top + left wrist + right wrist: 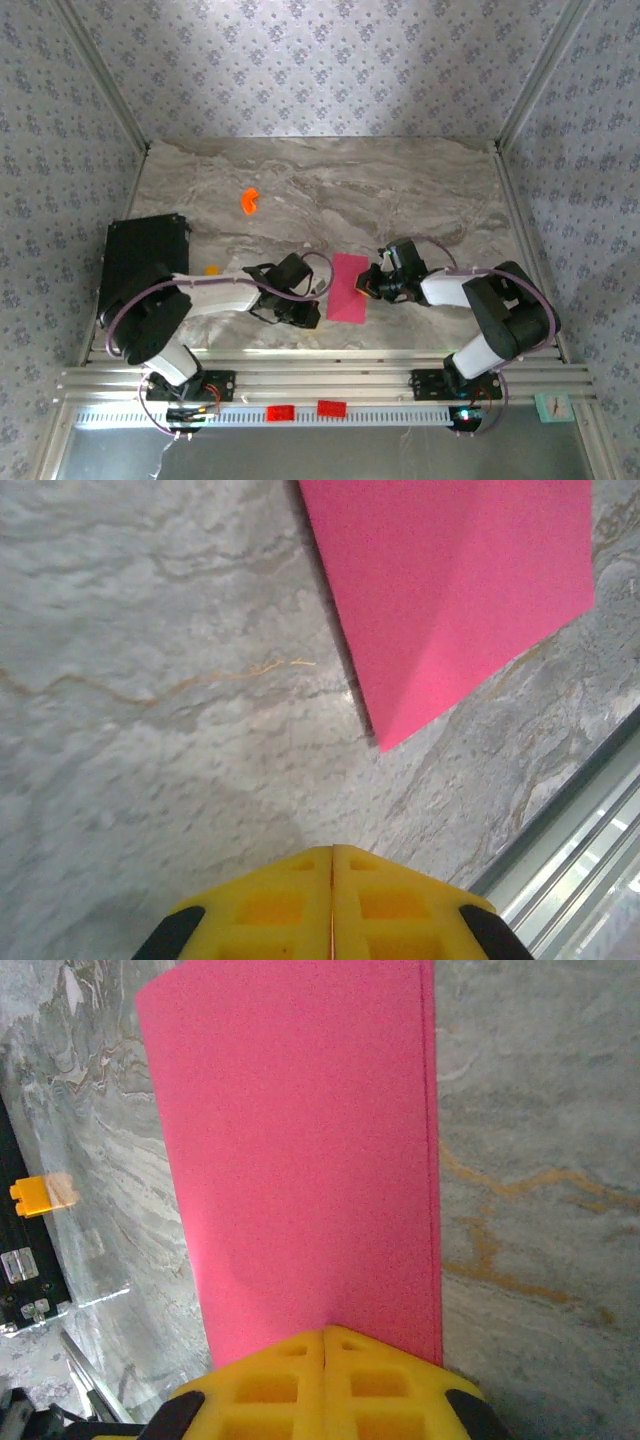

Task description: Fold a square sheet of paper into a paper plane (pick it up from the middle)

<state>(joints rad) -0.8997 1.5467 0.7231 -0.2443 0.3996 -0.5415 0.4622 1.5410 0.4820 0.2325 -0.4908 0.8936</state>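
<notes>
Square sheet of paper [347,287] flat by near edge of surface [400,190], between arms. Appears folded once: doubled edge shows. Left gripper [332,852] jaws pressed together, just off sheet. Right gripper [326,1332] jaws pressed together at sheet's edge, grip unclear. Nose and wing folds remain.

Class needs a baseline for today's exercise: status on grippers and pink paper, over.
Left gripper shut, short of folded pink paper. Right gripper shut at its edge, grip unclear. Orange plastic piece far off, not obstructing.
</notes>
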